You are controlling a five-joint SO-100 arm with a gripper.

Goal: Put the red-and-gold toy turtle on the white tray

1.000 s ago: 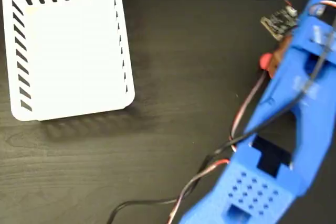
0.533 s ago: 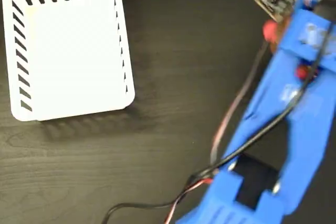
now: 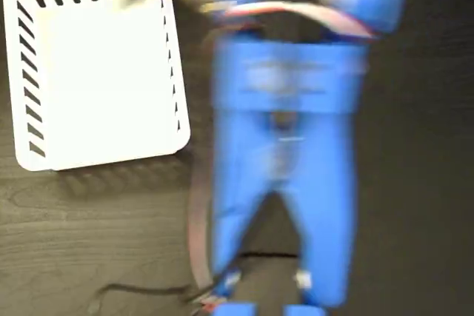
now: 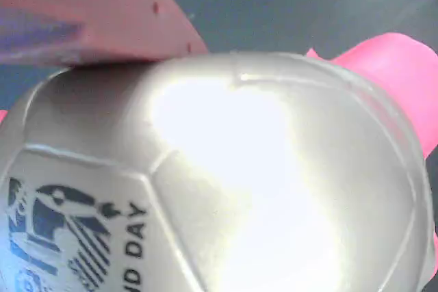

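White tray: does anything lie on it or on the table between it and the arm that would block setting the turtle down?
Nothing visible does. The white tray is bare in the fixed view, and the dark table between it and the blurred blue arm holds only a cable. The turtle fills the wrist view.
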